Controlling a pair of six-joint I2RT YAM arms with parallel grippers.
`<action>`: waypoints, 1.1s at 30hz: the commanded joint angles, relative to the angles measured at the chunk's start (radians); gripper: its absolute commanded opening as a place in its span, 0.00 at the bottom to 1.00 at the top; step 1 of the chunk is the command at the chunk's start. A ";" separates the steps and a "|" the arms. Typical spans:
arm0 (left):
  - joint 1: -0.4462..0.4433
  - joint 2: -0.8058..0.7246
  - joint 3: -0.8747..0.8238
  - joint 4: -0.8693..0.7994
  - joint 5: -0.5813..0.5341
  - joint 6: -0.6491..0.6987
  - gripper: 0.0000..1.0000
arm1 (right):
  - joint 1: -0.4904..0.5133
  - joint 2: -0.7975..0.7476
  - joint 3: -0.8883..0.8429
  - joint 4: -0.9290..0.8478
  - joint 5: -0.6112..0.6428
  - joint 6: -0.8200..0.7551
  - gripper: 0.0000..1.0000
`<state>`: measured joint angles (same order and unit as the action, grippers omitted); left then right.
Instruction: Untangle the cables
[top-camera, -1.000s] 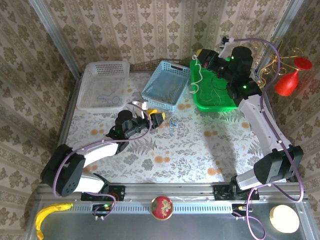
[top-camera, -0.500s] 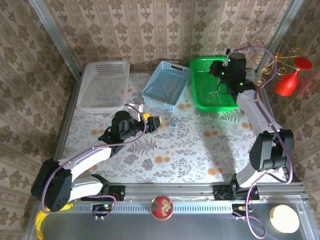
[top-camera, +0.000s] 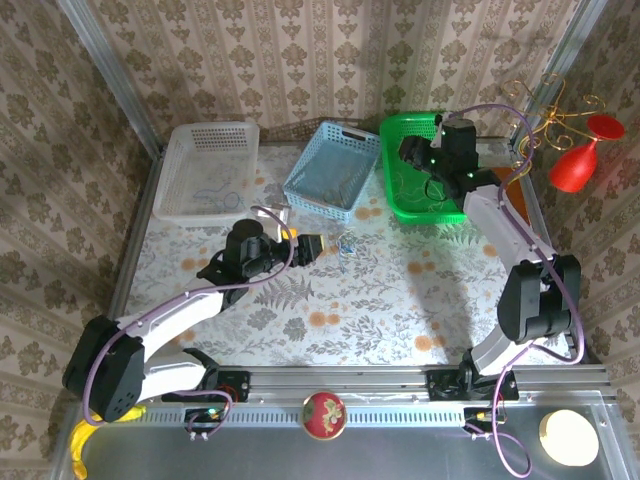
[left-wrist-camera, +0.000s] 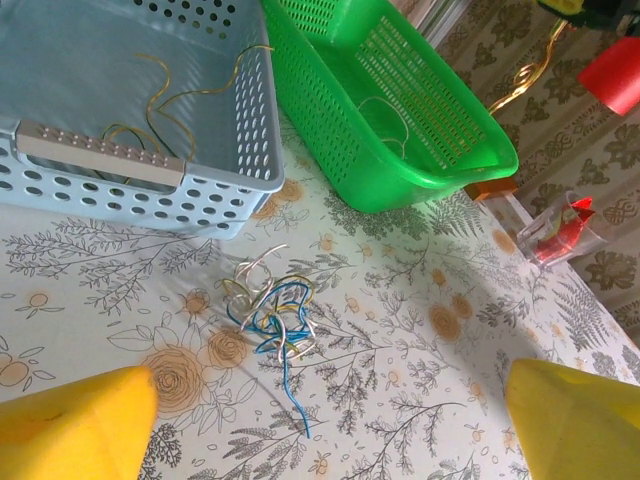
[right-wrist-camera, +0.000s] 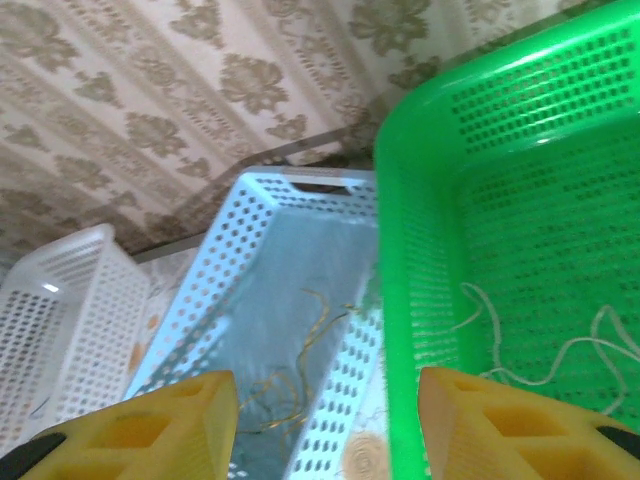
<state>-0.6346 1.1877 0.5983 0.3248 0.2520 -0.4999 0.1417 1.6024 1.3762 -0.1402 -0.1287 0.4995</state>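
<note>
- the left gripper (top-camera: 308, 241) is low over the flowered table (top-camera: 400, 300), near the front of the blue basket (top-camera: 330, 172).
- its jaws stand wide apart with nothing between them; in the left wrist view the yellow fingertips (left-wrist-camera: 80, 425) sit at the two bottom corners.
- the knot of cables (left-wrist-camera: 272, 315) lies on the table just ahead of those fingertips, apart from them, roughly midway between the two.
- the knot is a small bundle of bluish, whitish and pale yellow strands, with one blue end trailing out towards the gripper.
- in the top view the knot (top-camera: 347, 244) is just beside the left gripper's tips, in front of the gap between the blue basket and the green basket (top-camera: 392, 200).
- the right gripper (top-camera: 415, 155) hangs over the green basket.
- its jaws are apart and grip nothing; in the right wrist view the two yellow fingers (right-wrist-camera: 140, 430) frame the rim between the blue and green baskets.
- a whitish cable (right-wrist-camera: 560, 350) lies loose on the floor of the green basket.
- a pale yellow cable (right-wrist-camera: 310, 340) lies in squiggles inside the blue basket.
- a thin bluish cable (top-camera: 218, 192) lies in the white basket (top-camera: 205, 140) at the far left of the table.
</note>
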 joint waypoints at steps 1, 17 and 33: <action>0.000 0.009 0.042 -0.017 -0.015 0.009 0.99 | 0.052 -0.067 0.009 -0.014 -0.046 -0.012 0.53; 0.022 0.063 0.100 -0.158 -0.074 -0.015 1.00 | 0.377 -0.080 -0.260 -0.016 -0.035 -0.011 0.53; 0.173 -0.044 0.120 -0.275 -0.058 -0.051 1.00 | 0.519 0.051 -0.405 -0.030 0.061 -0.016 0.47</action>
<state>-0.4839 1.1885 0.6651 0.0940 0.1791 -0.5388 0.6529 1.6260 0.9821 -0.1631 -0.1028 0.4931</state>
